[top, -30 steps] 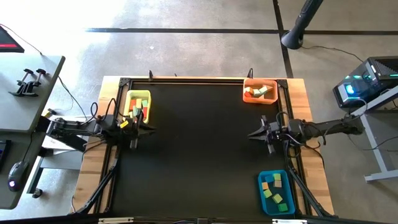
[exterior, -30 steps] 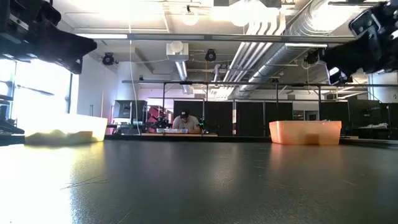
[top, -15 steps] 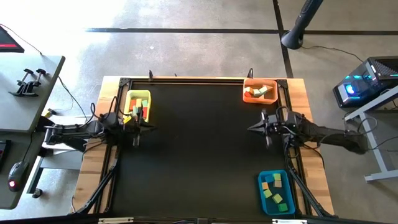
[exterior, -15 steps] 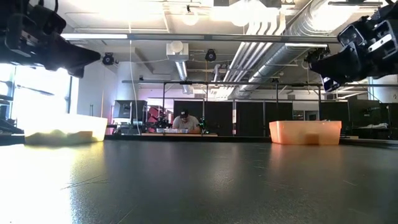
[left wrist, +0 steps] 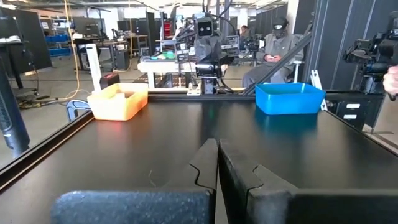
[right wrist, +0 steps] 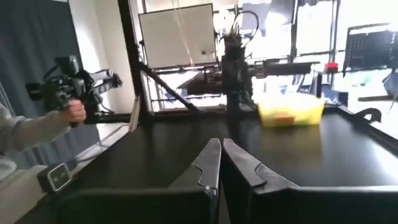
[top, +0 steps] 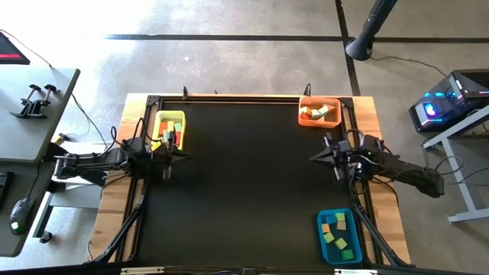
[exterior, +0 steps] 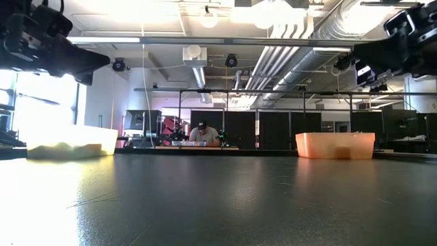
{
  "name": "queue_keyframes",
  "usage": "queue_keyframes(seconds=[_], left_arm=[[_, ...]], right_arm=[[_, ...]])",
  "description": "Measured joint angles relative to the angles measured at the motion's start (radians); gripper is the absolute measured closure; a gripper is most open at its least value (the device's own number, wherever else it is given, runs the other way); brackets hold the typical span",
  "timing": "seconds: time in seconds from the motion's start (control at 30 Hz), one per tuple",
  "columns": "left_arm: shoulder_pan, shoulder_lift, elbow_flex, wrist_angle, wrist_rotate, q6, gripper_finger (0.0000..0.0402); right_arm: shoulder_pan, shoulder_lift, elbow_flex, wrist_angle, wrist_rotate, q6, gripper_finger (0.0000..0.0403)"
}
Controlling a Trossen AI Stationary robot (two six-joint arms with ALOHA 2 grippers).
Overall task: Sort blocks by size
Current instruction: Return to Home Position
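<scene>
Both arms pulled back; the sorting looks finished.

The right gripper [top: 312,159], fingers pressed together on nothing, has eased back toward its table edge over the last second. The left gripper [top: 183,156], also closed and empty, has barely moved. The blocks [top: 170,136] lie in the yellow bin [top: 159,122] just beyond the left gripper, the orange bin [top: 301,103] near the right one, and the blue bin [top: 320,237] farther off.

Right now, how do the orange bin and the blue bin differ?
The orange bin sits at the table's upper right corner in the high view, long side across. The blue bin sits at the lower right corner, long side up the picture. Both hold several blocks.
</scene>
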Motion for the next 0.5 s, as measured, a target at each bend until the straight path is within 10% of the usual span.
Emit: queue_keyframes(seconds=[0.5], left_arm=[[0.0,0.007,0.0,0.0,0.0,0.0,0.0401]], right_arm=[[0.021,0.039,-0.007,0.009,0.093,0.03,0.04]])
